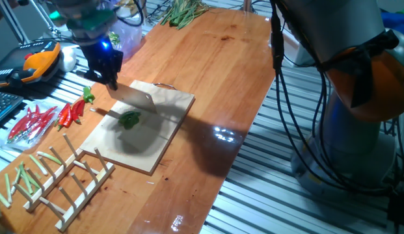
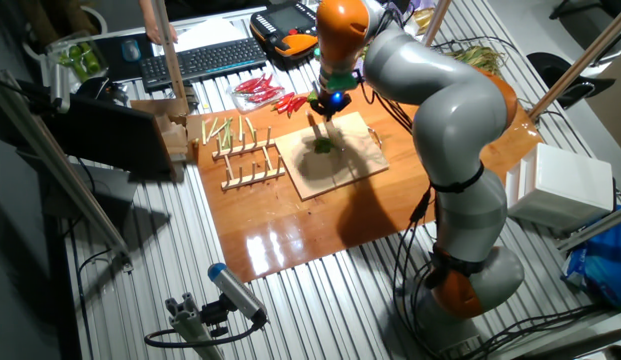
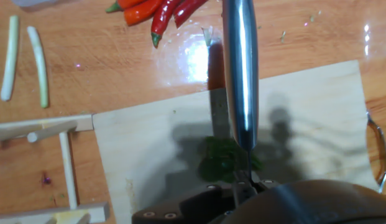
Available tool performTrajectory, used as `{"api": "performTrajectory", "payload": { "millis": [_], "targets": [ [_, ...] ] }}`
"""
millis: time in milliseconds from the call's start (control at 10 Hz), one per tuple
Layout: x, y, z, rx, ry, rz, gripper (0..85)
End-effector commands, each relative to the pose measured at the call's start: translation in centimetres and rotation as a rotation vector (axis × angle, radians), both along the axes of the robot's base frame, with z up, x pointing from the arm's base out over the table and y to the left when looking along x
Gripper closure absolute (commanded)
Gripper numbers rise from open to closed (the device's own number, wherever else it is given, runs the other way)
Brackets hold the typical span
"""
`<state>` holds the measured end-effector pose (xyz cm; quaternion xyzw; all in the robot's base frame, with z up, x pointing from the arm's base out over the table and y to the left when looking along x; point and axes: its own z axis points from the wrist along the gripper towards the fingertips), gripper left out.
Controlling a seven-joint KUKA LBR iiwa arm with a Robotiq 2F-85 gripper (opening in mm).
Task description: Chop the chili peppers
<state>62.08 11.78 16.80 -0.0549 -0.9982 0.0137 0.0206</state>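
Observation:
A small glossy green chili pepper point(image 1: 130, 119) lies near the middle of the light wooden cutting board point(image 1: 166, 140). My gripper point(image 1: 110, 80) is shut on a knife point(image 1: 135, 97) and holds its blade slanting down just above and behind the chili. In the hand view the steel knife point(image 3: 239, 74) runs straight over the green chili point(image 3: 219, 159) on the board point(image 3: 304, 124). The other fixed view shows the gripper point(image 2: 328, 108) above the chili point(image 2: 321, 145). A second small green piece point(image 1: 89, 96) lies off the board beside the red chilies.
Slender red chilies point(image 1: 70, 113) lie left of the board, more in a bag point(image 1: 29, 123). Pale green stalks point(image 1: 42, 161) and a wooden peg rack point(image 1: 75, 185) sit at the front left. A keyboard point(image 2: 200, 60) and an orange tool point(image 1: 39, 62) are behind.

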Motion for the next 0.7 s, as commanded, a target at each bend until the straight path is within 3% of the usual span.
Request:
{"api": "performTrajectory", "payload": {
  "millis": [0,200,600],
  "targets": [
    [-0.13,0.3,-0.4,-0.006,-0.005,-0.010,85.0],
    [-0.35,0.8,-1.8,-0.017,-0.013,-0.025,85.0],
    [-0.32,1.1,-4.6,0.003,-0.036,-0.036,85.0]
  ]
}}
